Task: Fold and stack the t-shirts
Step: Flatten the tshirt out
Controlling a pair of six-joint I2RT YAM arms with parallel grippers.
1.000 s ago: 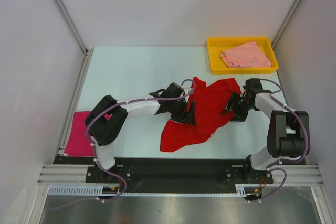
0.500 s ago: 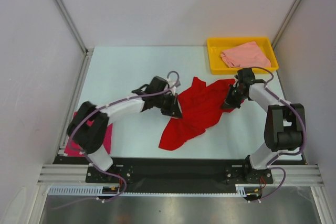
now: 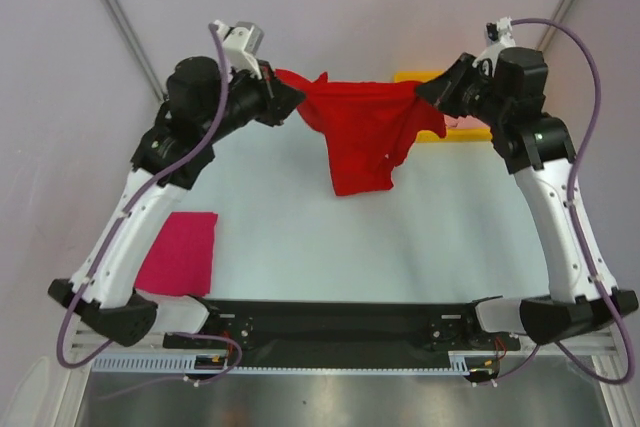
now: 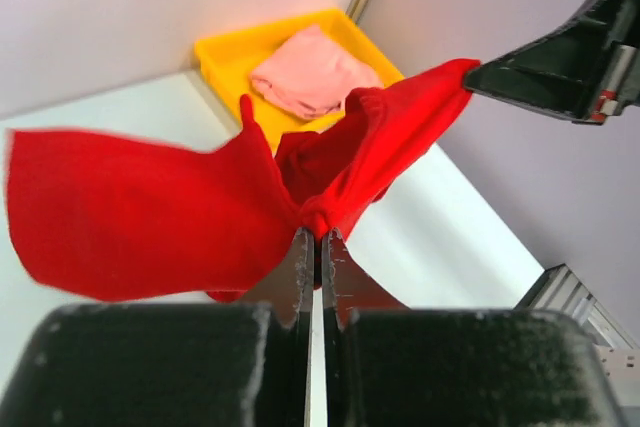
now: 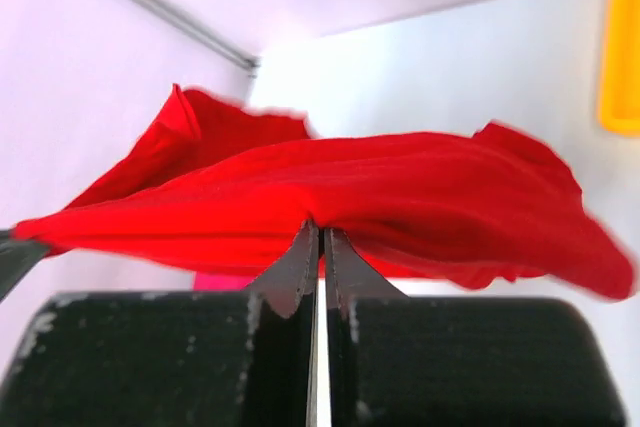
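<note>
Above the far half of the table (image 3: 300, 237), toward 12 o'clock, the red t-shirt (image 3: 360, 137) hangs stretched between both arms. The left hand (image 4: 312, 237) is clamped on a pinch of cloth at 10 o'clock, the right hand (image 5: 315, 232) on another at 2 o'clock. Light and limp, it will likely sag wherever unsupported; shoulder seams or hem corners look the best holds. The magenta t-shirt (image 3: 180, 252) lies flat at 8 o'clock; the salmon t-shirt (image 4: 310, 72) sits in the yellow tray (image 4: 225, 52).

Bright red t-shirt (image 3: 360, 137) stretched aloft by two corners, middle sagging above the worktop (image 3: 270, 207). Magenta t-shirt (image 3: 180, 252) folded flat at near left. Salmon t-shirt (image 4: 312, 72) folded in yellow tray (image 4: 222, 52).
</note>
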